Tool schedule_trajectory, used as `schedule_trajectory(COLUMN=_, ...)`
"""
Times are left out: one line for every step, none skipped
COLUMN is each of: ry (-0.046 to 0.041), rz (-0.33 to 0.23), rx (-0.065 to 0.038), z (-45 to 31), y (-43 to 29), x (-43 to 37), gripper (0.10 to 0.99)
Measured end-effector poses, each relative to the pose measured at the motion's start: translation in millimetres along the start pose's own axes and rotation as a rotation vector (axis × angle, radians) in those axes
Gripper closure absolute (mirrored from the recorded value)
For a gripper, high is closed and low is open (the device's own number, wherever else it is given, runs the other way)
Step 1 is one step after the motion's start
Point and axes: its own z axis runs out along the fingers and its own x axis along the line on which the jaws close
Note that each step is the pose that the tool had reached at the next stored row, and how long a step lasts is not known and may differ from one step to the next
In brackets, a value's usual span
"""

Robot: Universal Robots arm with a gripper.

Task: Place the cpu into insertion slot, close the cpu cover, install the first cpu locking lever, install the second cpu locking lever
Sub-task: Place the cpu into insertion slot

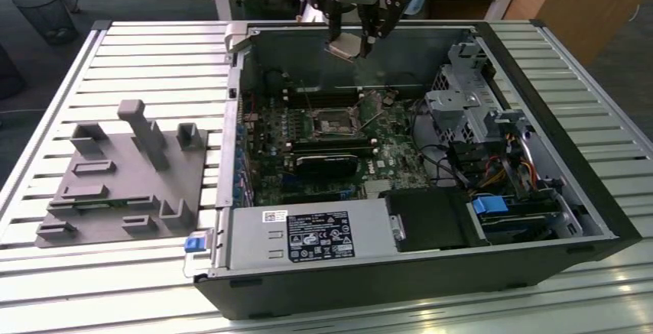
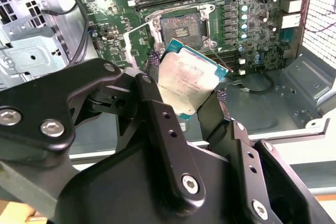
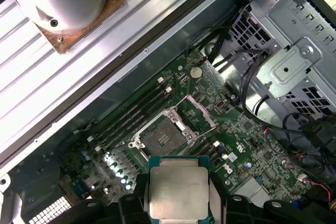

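My gripper [image 1: 352, 42] hangs above the far end of the open computer case, shut on the cpu [image 1: 347, 46]. The cpu is a flat square chip with a silver-grey top, pinched by its edges in both wrist views [image 2: 186, 82] [image 3: 178, 190]. The black fingers [image 2: 152, 93] stand on either side of it. The insertion slot [image 1: 334, 124] [image 2: 181, 27] [image 3: 160, 137] lies uncovered on the green board below, a dark square in a metal frame. The cpu cover [image 3: 198, 113] is swung open beside the slot.
The case walls [image 1: 240, 82] enclose the board. A metal drive cage with cables [image 1: 479, 112] fills the exterior view's right, and a power supply [image 1: 306, 235] sits at the near end. Memory slots [image 3: 131, 116] run beside the socket. A grey fixture block [image 1: 122, 173] stands outside the case.
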Motion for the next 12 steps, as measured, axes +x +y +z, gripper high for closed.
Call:
schedule_trajectory(ry=-0.0003, rz=0.003, rx=0.0, z=0.0, y=0.0, x=0.0, gripper=0.545)
schedule_trajectory(ry=-0.0005, rz=0.005, rx=0.0, z=0.0, y=0.0, x=0.0, gripper=0.545)
schedule_trajectory(ry=-0.0007, rz=0.008, rx=0.0, z=0.0, y=0.0, x=0.0, gripper=0.545)
schedule_trajectory(ry=-0.0009, rz=0.01, rx=0.0, z=0.0, y=0.0, x=0.0, gripper=0.545)
schedule_trajectory(ry=-0.0012, rz=0.013, rx=0.0, z=0.0, y=0.0, x=0.0, gripper=0.545)
schedule_trajectory(ry=-0.0014, rz=0.015, rx=0.0, z=0.0, y=0.0, x=0.0, gripper=0.545)
schedule_trajectory(ry=-0.0016, rz=0.018, rx=0.0, z=0.0, y=0.0, x=0.0, gripper=0.545)
schedule_trajectory(ry=-0.0018, rz=0.02, rx=0.0, z=0.0, y=0.0, x=0.0, gripper=0.545)
schedule_trajectory(ry=-0.0021, rz=0.023, rx=0.0, z=0.0, y=0.0, x=0.0, gripper=0.545)
schedule_trajectory(ry=-0.0023, rz=0.026, rx=0.0, z=0.0, y=0.0, x=0.0, gripper=0.545)
schedule_trajectory(ry=-0.0026, rz=0.029, rx=-0.001, z=0.1, y=0.0, x=0.0, gripper=0.545)
schedule_trajectory(ry=-0.0028, rz=0.031, rx=-0.001, z=0.1, y=0.0, x=0.0, gripper=0.545)
